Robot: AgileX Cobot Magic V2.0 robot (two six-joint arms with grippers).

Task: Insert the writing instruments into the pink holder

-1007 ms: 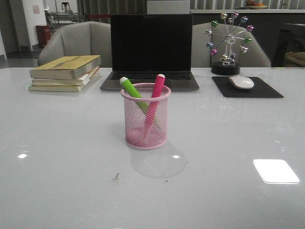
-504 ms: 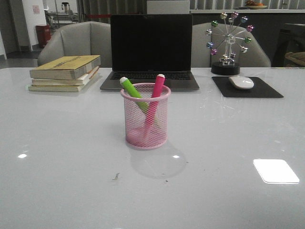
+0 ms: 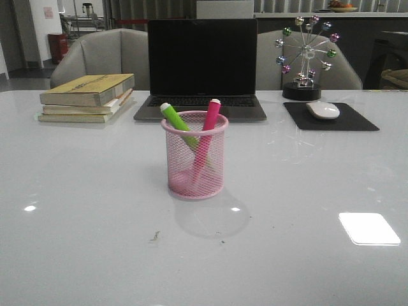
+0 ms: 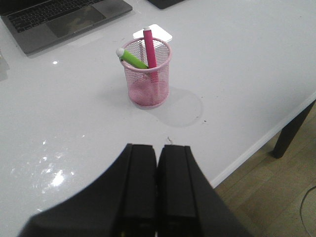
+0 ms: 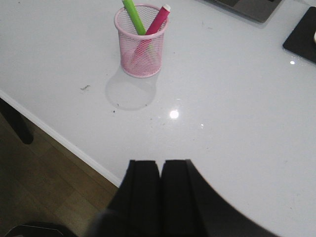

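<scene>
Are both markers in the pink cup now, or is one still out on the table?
Both in: the green marker and pink marker lean inside the pink holder, tips above its rim.

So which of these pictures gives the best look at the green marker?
The front view: the green marker leans left in the pink holder, pale tip and body through the mesh both clear. The left wrist view shows it smaller, mostly just its top; the right wrist view cuts off its tip.

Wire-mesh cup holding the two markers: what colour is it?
Pink, mesh wall and solid base alike: the round wire-mesh pen cup, clearest in the front view.
</scene>
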